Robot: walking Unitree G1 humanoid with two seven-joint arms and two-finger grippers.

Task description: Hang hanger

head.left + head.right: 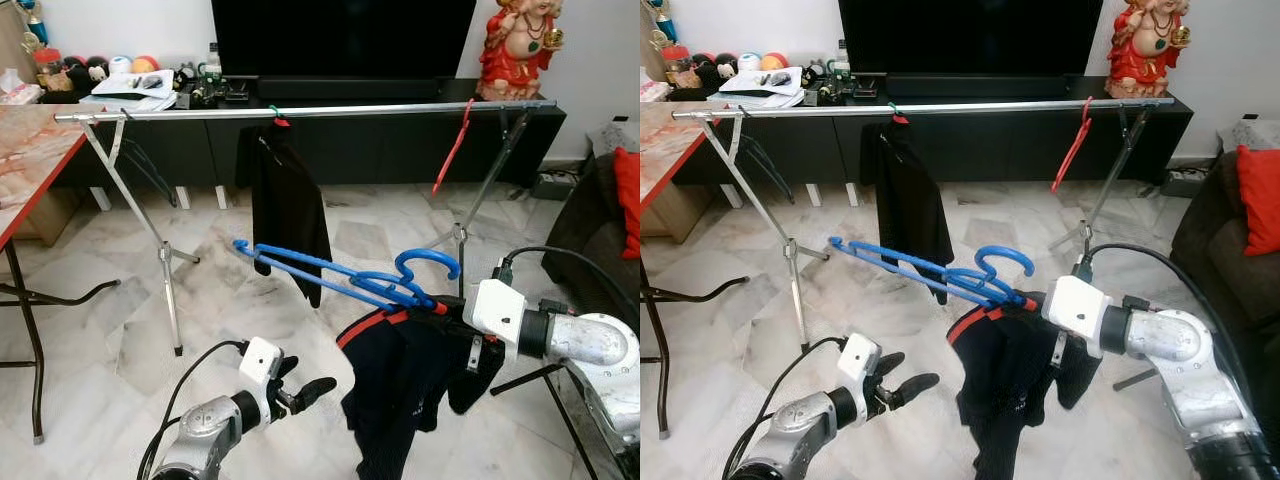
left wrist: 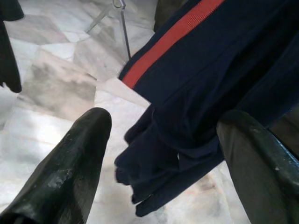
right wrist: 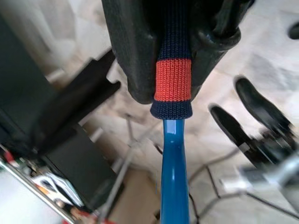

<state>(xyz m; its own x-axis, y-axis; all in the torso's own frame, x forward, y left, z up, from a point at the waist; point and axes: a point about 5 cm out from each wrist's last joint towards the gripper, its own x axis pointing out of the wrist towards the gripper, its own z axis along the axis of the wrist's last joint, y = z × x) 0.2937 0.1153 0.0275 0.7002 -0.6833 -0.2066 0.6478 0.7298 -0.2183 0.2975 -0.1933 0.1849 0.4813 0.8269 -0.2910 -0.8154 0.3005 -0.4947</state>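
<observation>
Clamping the blue hanger together with the navy garment draped on it, the right gripper has its jaws closed over the fabric's orange-red trim, as the right wrist view shows: the ribbed band sits squeezed between the two black fingers with the blue plastic running out beyond them. From those jaws the hanger stretches away toward the robot's left, tilted slightly, its hook curling up just above the grip, and the garment hangs down below toward the marble floor.

Lower and to the left of that grip, the left gripper hovers with its jaws spread apart and holding nothing; in its wrist view the navy cloth with the red stripe hangs just past the fingertips, not touching them.

Farther out, beyond both jaws, a metal clothes rail spans the room on crossed legs. A black garment hangs from it near the middle, and a red hanger dangles toward the right end. Behind the rail stands a dark TV cabinet, and a tabletop with a red edge sits off to the far left.
</observation>
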